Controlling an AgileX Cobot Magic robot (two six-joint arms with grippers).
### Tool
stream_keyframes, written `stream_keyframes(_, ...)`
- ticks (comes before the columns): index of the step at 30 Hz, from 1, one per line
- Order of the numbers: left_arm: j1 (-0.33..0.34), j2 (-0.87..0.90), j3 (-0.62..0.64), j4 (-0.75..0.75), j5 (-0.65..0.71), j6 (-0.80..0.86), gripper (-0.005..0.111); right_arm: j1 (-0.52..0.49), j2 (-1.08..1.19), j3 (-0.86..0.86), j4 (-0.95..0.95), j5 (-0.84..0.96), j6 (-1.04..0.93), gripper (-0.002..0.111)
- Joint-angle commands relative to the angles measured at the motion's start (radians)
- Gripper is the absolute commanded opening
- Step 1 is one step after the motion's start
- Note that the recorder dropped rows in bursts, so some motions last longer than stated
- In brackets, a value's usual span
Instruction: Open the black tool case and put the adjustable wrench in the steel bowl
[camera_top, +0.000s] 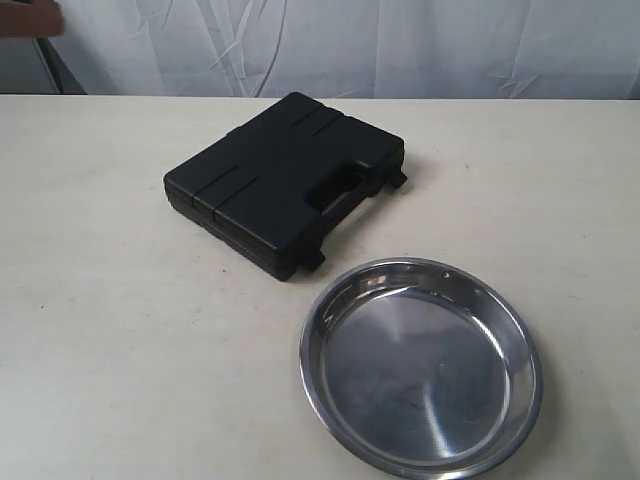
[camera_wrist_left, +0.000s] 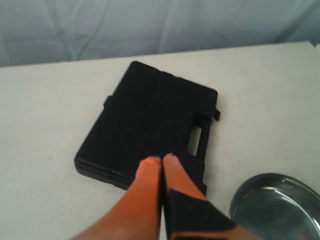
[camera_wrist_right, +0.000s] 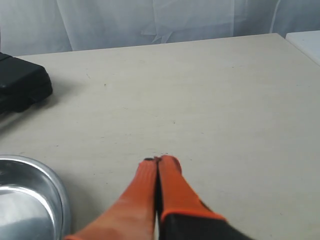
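Table (camera_top: 100, 350) carries everything: a shiny steel bowl (camera_top: 306, 350) sits empty near the front, and the black tool case (camera_top: 280, 175) lies flat just behind it, close but not touching. The case lid is down but both latches (camera_top: 315, 258) on the handle side look unfastened. Opening the case, finding the wrench and moving it to the bowl all remain. No wrench shows anywhere; it is presumably shut inside.

The left gripper (camera_wrist_left: 162, 159) has its orange jaws pressed together, empty, aimed at the case's handle edge from above and apart from it. The right gripper (camera_wrist_right: 157, 161), jaws likewise closed on nothing, hangs over bare table beside the bowl, well away from the case.
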Motion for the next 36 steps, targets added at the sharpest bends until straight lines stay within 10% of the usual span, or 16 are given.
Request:
stream_keyframes(1,-0.12,0.24,-0.131,-0.016,0.027,0.064,0.0,-0.005,-0.005,0.001,0.002,-0.01,0.0,-0.001)
stream_keyframes(10,-0.417,0.6,-0.328,0.292,-0.158,-0.004,0.0,-0.005,-0.005,0.001,0.002,-0.013,0.0,-0.001)
stream_keyframes(17,-0.432,0.819,-0.559,0.368,0.189,-0.059,0.001,-0.005,-0.005,0.001,0.002,-0.013,0.0,-0.001)
stream_keyframes(25,-0.501,0.958,-0.737,0.402,0.264,-0.089,0.043,-0.005,-0.005,0.001,0.002,-0.009,0.0,-0.001)
stream_keyframes(36,-0.53,1.139,-0.899,0.445,0.376,-0.195,0.043,-0.005,-0.005,0.001,0.002,-0.009,0.0,-0.001)
